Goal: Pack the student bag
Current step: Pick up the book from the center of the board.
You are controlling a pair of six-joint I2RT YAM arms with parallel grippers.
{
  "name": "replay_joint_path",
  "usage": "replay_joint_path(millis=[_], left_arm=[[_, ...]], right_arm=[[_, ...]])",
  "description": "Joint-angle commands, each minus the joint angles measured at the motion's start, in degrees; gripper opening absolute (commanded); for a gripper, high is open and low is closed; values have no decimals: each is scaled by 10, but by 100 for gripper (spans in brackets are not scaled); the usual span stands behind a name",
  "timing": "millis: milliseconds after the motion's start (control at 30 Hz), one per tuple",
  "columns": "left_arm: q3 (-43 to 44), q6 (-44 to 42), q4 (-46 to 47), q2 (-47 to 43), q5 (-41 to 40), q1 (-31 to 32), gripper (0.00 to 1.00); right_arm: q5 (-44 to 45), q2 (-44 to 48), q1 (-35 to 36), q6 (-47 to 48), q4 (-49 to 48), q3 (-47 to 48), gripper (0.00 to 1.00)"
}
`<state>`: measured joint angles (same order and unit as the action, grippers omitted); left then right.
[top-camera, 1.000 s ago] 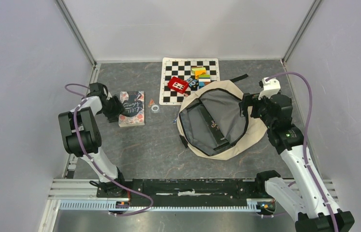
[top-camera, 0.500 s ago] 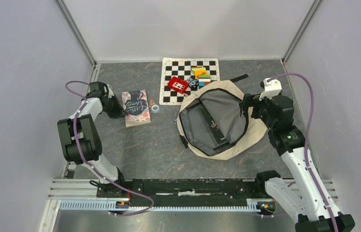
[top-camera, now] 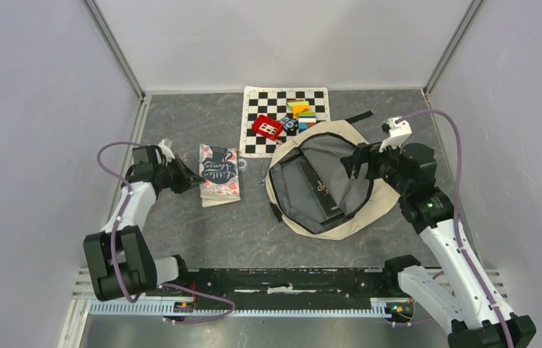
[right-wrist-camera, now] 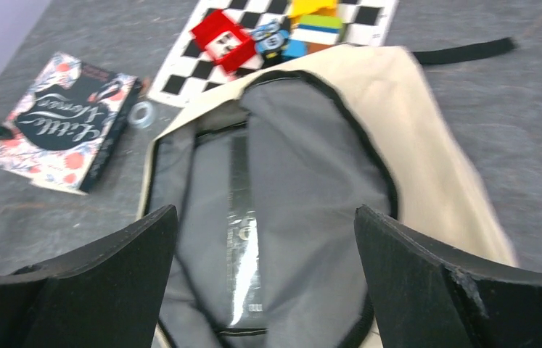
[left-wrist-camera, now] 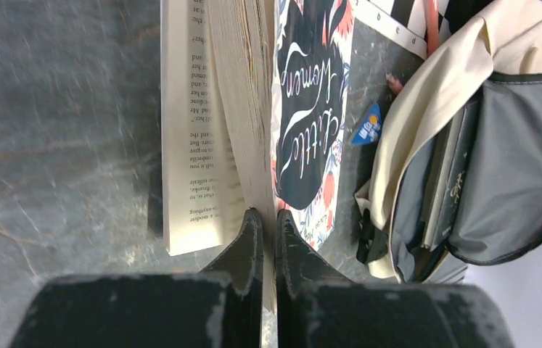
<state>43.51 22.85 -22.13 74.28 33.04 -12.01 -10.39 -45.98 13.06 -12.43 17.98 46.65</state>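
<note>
Between the closed fingers [left-wrist-camera: 249, 246] of the left gripper [left-wrist-camera: 268, 217] sits the near edge of a paperback book [left-wrist-camera: 304, 138]. They pinch its flowered front cover together with a thin layer of pages. To the left of the fingers the printed pages of the same book splay open over the grey table [left-wrist-camera: 50, 145]. Beyond the book's right side, just past the fingertips, a small blue tag [left-wrist-camera: 367, 127] lies on the table. Right of that is the student bag [left-wrist-camera: 427, 94], near the book, its mouth gaping and its grey lining showing. From above, the left gripper [top-camera: 184, 177] holds the book [top-camera: 220, 172] to the left of the bag [top-camera: 326, 130], with a strip of table [top-camera: 217, 217] between them.

The right gripper [right-wrist-camera: 264, 214] has its jaws spread wide with nothing between them, and it hangs over the open mouth of the bag [right-wrist-camera: 427, 159]. Straight below the gap, a dark notebook [right-wrist-camera: 242, 217] lies inside on the lining. Off to the left of the fingers lies the book [right-wrist-camera: 57, 127], with a small roll of tape [right-wrist-camera: 140, 114] just beside it. Ahead of the fingers, past the bag's far rim, a chessboard mat [right-wrist-camera: 202, 69] carries a red toy block [right-wrist-camera: 222, 36] and a stack of coloured blocks [right-wrist-camera: 322, 22]. A black strap [right-wrist-camera: 464, 51] trails off the bag to the right of them.
</note>
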Motion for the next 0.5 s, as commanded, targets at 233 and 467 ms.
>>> replay_joint_path(millis=[233,467], left_arm=[[-101,116,1,-186,59,27,2],[-130,189,-6,-286,73,28,2]], right_arm=[[61,-81,215,-108,-121,-13,93],[100,-152,327,-222,-262,-50,93]])
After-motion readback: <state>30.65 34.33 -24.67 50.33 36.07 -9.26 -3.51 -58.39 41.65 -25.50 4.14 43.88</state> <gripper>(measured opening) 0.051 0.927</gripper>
